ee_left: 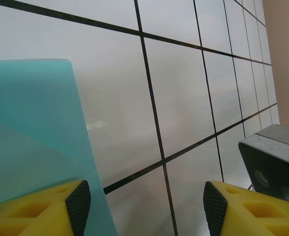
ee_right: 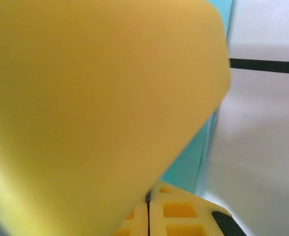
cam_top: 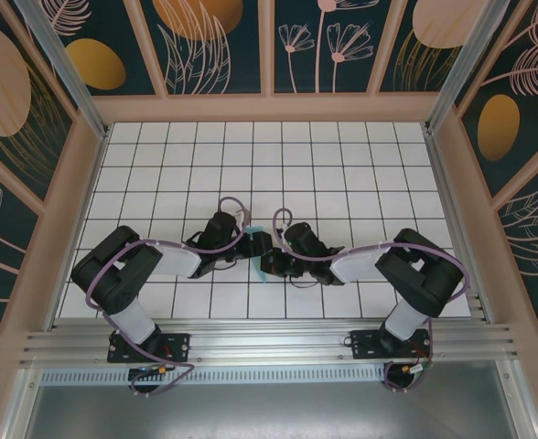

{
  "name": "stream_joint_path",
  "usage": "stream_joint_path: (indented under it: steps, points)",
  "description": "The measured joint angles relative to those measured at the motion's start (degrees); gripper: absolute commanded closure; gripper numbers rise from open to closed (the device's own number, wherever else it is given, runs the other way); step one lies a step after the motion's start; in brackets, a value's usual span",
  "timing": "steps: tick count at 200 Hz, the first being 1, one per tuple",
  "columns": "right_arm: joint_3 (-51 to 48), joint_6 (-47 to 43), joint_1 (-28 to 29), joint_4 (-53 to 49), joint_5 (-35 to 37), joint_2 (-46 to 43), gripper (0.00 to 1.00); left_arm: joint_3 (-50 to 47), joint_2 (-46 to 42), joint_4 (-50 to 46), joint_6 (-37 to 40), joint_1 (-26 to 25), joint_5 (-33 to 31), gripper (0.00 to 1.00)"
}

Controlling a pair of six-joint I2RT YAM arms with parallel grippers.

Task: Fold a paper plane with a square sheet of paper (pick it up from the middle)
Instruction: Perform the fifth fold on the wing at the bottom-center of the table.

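The square sheet of paper (ee_left: 31, 123) is a creased light turquoise shape with overlapping layers, lying on the tiled table. From above only slivers of this paper (cam_top: 256, 228) show between the two gripper heads at mid-table. My left gripper (ee_left: 147, 204) is open and low over the tiles, with its left finger (ee_left: 41, 211) over the paper's edge and bare tile between the pads. My right gripper (ee_right: 148, 199) is shut, its yellow fingers pressed together beside a strip of the paper (ee_right: 191, 157). Whether paper is pinched between them is hidden. A large blurred yellow finger (ee_right: 95, 98) blocks most of that view.
The two gripper heads, left (cam_top: 249, 243) and right (cam_top: 273, 263), almost touch over the white tiled table (cam_top: 342, 174). The right arm's grey wrist body (ee_left: 277, 157) sits just right of my left fingers. Wooden walls (cam_top: 269, 108) close in the table.
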Motion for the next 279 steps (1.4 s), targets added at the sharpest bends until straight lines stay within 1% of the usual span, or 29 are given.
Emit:
stream_joint_path:
  steps: [70,109,153,175,208,241,263,279]
  points:
    - [-1.1,1.1,0.3,4.4,-1.0,3.9,0.92,0.0,0.0,0.0,0.0,0.0,0.0,0.34]
    - [-0.6,1.6,0.9,4.8,-0.8,5.1,0.92,0.0,0.0,0.0,0.0,0.0,-0.2,0.34]
    - [-0.7,3.5,1.0,4.8,0.0,5.0,0.9,0.0,0.0,0.0,0.0,0.0,-0.3,0.34]
    - [-0.7,3.9,1.5,4.3,1.1,4.5,0.86,0.1,0.0,-0.2,0.0,0.0,-0.3,0.34]
    - [-0.7,4.1,2.0,2.1,2.2,3.1,0.84,0.1,0.0,-0.2,0.0,0.0,-0.3,0.34]
    - [-1.4,5.0,2.6,-1.4,3.4,-1.3,0.82,0.1,0.0,-0.2,0.0,0.0,-0.3,0.34]
    - [-2.5,6.1,2.8,-1.6,4.6,-5.3,0.86,0.1,0.0,-0.2,0.0,0.0,-0.3,0.35]
    - [-3.0,7.4,2.8,-0.5,5.0,-6.4,0.89,0.1,0.0,-0.2,0.0,0.0,-0.3,0.35]
